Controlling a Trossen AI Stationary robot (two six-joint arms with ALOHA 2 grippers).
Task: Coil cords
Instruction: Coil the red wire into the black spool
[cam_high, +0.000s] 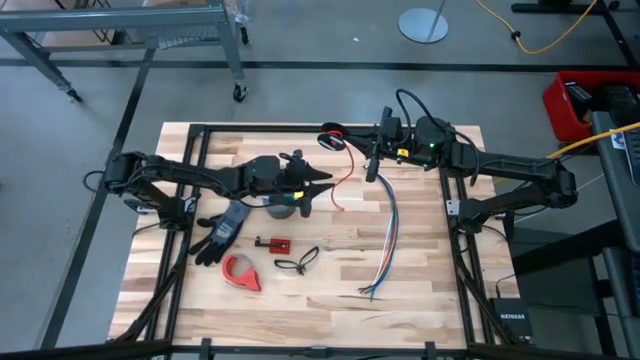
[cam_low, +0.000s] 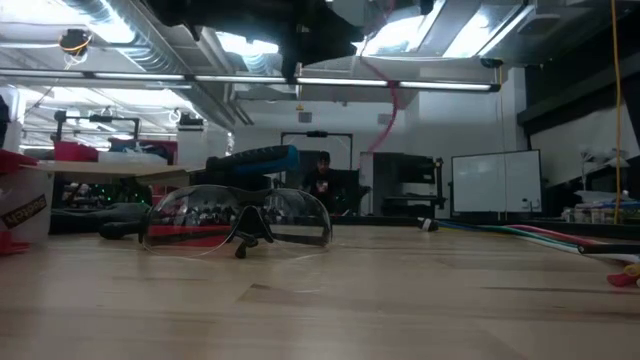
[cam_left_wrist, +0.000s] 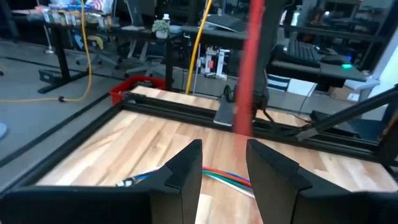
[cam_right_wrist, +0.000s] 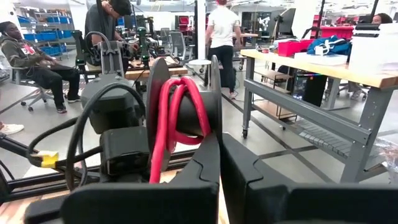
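The red cord's small round coil (cam_high: 330, 138) hangs above the table's far middle, with my right gripper (cam_high: 347, 140) shut on it. In the right wrist view the red turns (cam_right_wrist: 177, 118) stand between black discs. From the coil a loose red stretch (cam_high: 349, 178) curves down past my left gripper (cam_high: 325, 186). That gripper is open and points toward the table's right. In the left wrist view the stretch (cam_left_wrist: 250, 68) stands upright just ahead of the fingers. My right gripper pinches the coil's lower edge (cam_right_wrist: 208, 140) between its two shut fingers, which come level from the table's right. The coil stands upright above the fingertips, lifted clear of the table. My left gripper: I cannot tell whether a finger (cam_left_wrist: 273, 171) touches the red stretch.
A long multicoloured wire bundle (cam_high: 388, 240) lies on the right half of the table. Black gloves (cam_high: 222, 232), a red tape dispenser (cam_high: 242, 272) and a small red part (cam_high: 273, 243) lie near the left. Safety glasses (cam_low: 240, 218) stand close by.
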